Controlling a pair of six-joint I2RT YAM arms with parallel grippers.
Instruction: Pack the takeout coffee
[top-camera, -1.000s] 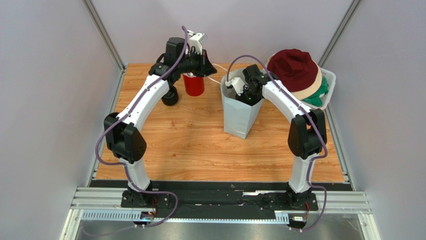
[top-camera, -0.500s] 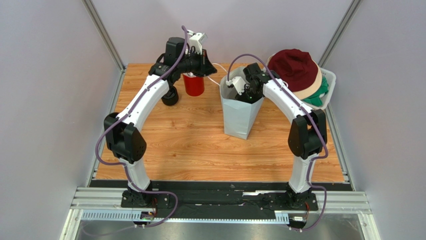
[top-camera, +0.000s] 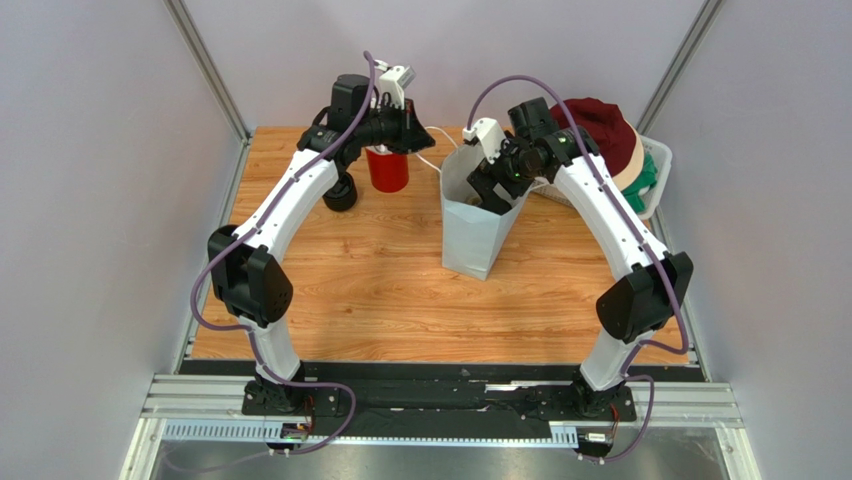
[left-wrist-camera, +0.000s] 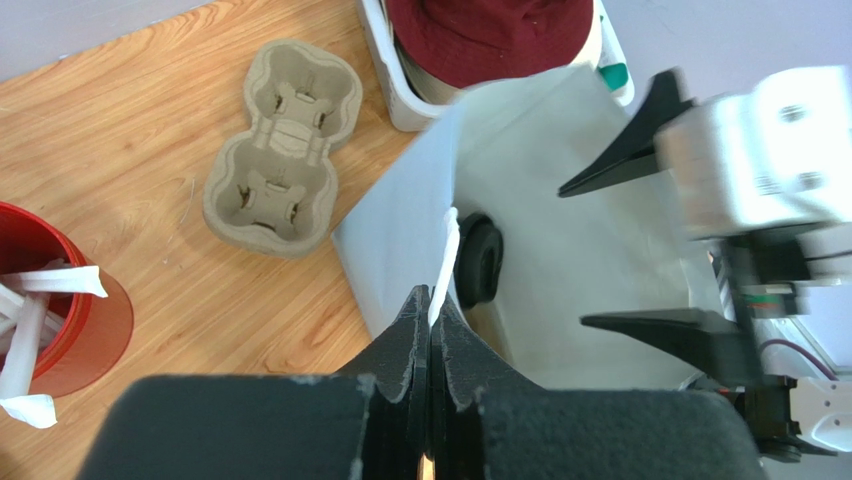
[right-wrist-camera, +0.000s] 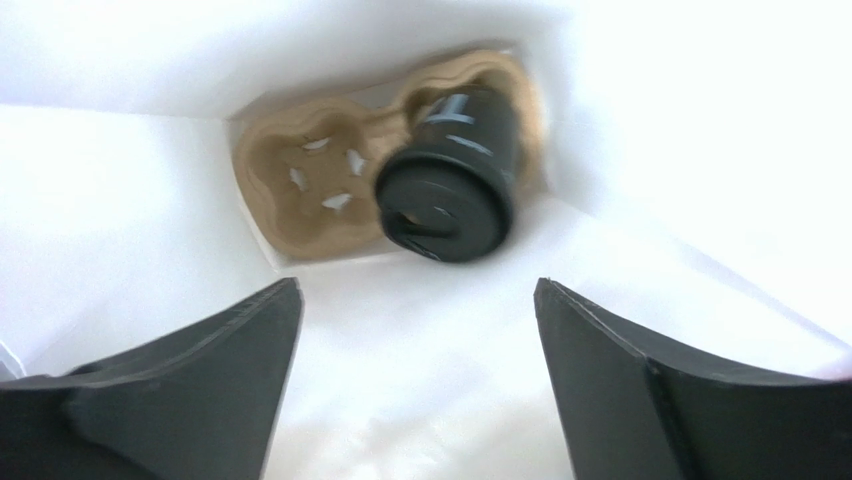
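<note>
The takeout coffee (right-wrist-camera: 447, 190) sits lid-up in the 3 o'clock pocket of the cardboard carrier (right-wrist-camera: 300, 180), at the bottom of the white paper bag (top-camera: 478, 235), so the drop-in step looks done. The right claw (right-wrist-camera: 415, 290) hangs above it, wide open and empty. The left claw (left-wrist-camera: 432, 305) is closed, pinching the bag's cord handle. Next, I judge, the right arm needs a straight lift out of the mouth without snagging the paper walls.
</note>
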